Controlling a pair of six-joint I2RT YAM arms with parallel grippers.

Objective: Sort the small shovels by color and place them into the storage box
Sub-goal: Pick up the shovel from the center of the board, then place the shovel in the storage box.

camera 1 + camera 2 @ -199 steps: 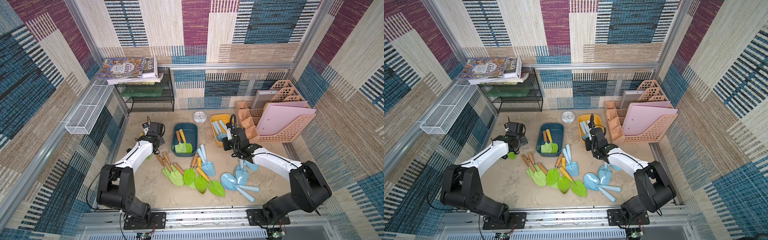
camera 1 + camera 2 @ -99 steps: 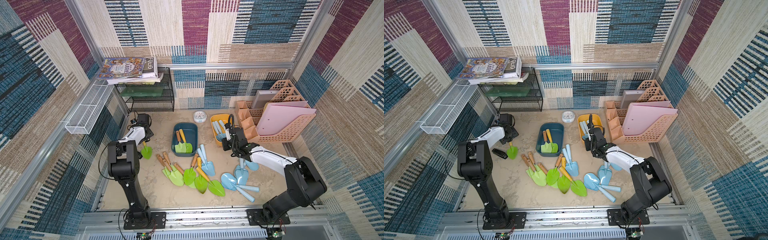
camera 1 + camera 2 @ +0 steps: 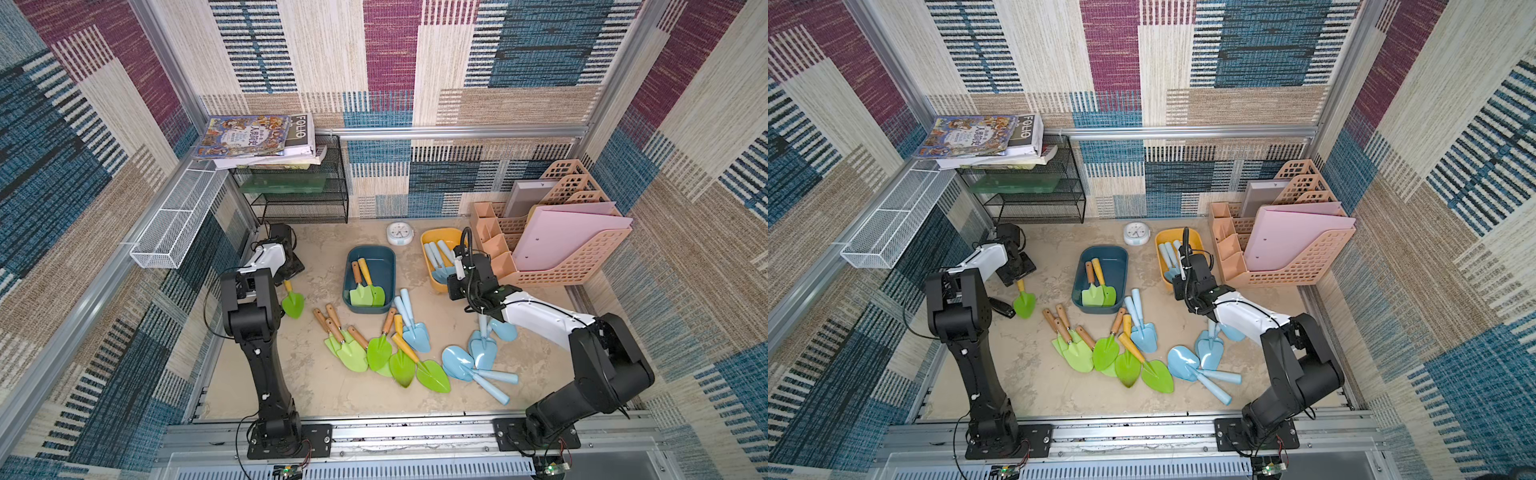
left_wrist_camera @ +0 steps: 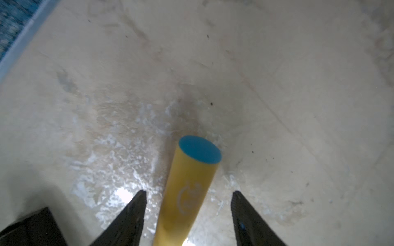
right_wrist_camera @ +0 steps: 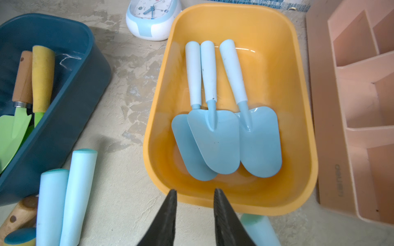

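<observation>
Here, the left gripper [image 4: 188, 191] stands open astride the yellow handle of a lone green shovel [image 3: 293, 303] – a clear gap shows on each side, so nothing is gripped. That shovel's blade rests on the table [image 3: 324, 390], well apart from the others. The right gripper [image 5: 195, 190] hovers at the rim of the yellow box [image 5: 296, 89], jaws parted narrowly and empty. Three pale blue shovels [image 5: 215, 138] lie in it; two green shovels [image 3: 365, 293] lie in the dark blue box [image 3: 374, 253]. The rest, green ones [image 3: 353, 353] and blue ones [image 3: 482, 353], lie loose on the table.
</observation>
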